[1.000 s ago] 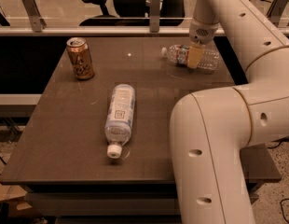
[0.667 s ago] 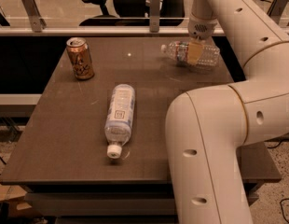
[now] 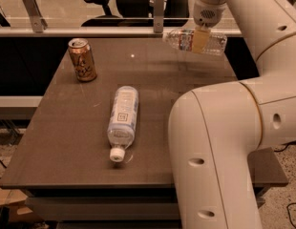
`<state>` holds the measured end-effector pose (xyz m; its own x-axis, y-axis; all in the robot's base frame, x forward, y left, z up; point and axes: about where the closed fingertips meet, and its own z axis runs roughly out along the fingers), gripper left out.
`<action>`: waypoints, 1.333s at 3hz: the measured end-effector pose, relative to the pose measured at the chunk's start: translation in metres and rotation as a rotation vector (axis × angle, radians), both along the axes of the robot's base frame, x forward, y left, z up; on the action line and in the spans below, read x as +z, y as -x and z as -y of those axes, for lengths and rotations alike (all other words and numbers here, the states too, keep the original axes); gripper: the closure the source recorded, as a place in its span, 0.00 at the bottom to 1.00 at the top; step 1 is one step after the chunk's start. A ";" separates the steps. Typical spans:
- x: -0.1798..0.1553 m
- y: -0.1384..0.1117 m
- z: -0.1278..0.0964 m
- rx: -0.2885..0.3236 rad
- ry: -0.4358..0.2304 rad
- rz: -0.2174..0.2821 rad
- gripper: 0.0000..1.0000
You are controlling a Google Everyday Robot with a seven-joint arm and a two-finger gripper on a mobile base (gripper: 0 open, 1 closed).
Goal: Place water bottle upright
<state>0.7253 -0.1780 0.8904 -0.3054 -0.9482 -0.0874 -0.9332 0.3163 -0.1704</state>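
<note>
Clear water bottle point(image 3: 216, 44): horizontal, in air over table's point(image 3: 67, 142) far edge.
Gripper point(image 3: 201, 40): closed on its middle.
Big bottle point(image 3: 123, 118): lying mid-table.
Can point(image 3: 82, 59): upright, far left.

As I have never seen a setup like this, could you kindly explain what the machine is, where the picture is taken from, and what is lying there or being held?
The big cream-coloured shape is a robot arm, reaching from the near right to the far edge of a dark table. There is only one camera. It looks down on the table from the near side, and where it is mounted is not known. At the arm's tip is a two-finger pincer, closed on a small clear water bottle. It holds the bottle on its side above the table's far edge, cap to the left. On the table, a brown drink can stands upright at the far left. A larger bottle with a pale label lies on its side in the middle, cap toward the camera. The job is to stand the small bottle upright, which is not yet done.
</note>
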 end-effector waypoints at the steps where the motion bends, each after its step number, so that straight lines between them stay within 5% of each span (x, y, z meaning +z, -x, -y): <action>1: 0.030 0.009 -0.011 0.065 -0.117 0.073 1.00; 4: 0.094 0.046 -0.050 0.295 -0.419 0.257 1.00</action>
<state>0.6797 -0.1283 0.9843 0.0476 -0.8582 -0.5111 -0.9373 0.1385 -0.3199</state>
